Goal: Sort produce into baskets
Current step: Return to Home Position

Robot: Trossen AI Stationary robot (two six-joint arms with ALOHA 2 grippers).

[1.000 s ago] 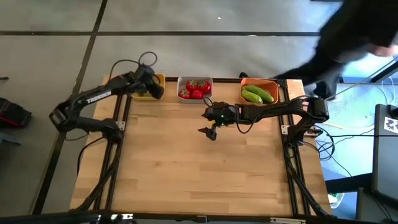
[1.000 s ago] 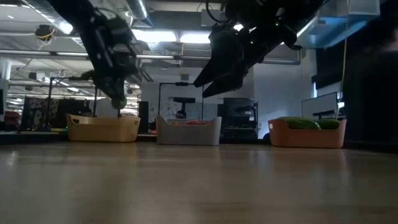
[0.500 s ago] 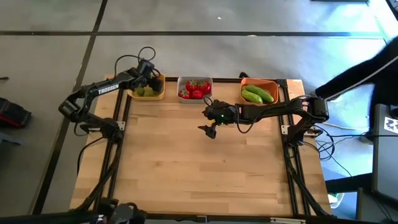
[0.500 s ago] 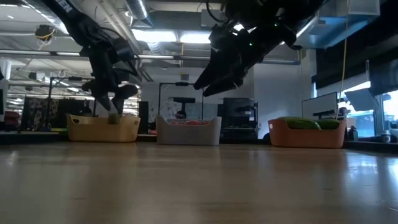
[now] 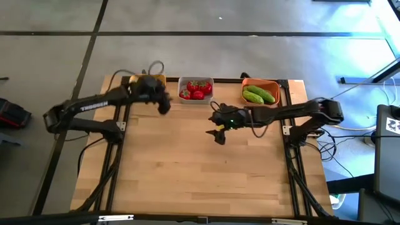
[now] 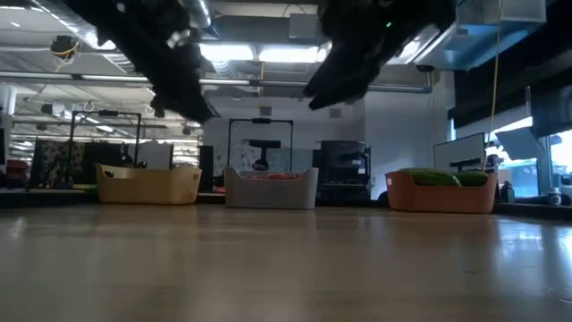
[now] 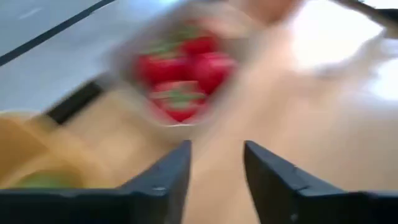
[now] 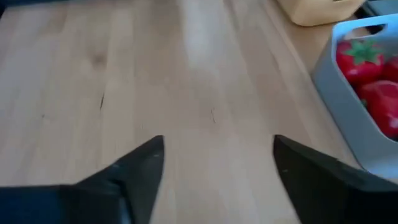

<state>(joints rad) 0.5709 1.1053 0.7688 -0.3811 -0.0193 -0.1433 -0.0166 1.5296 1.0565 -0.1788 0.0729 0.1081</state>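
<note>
**Left arm off the yellow basket (image 6: 147, 185), right arm nudged rightward: both are leaving empty.**
Your left gripper (image 5: 164, 105) now hangs over the table (image 5: 187, 169) beside the grey basket (image 5: 195, 79), jaws parted, nothing between them. Your right gripper (image 5: 219, 134) hovers mid-table, spread wide, empty too. There's no reason to close, since I judge the sorting done: tomatoes (image 5: 197, 89) in grey, cucumbers (image 5: 259, 94) in the orange basket (image 5: 275, 83), limes in yellow.
</note>
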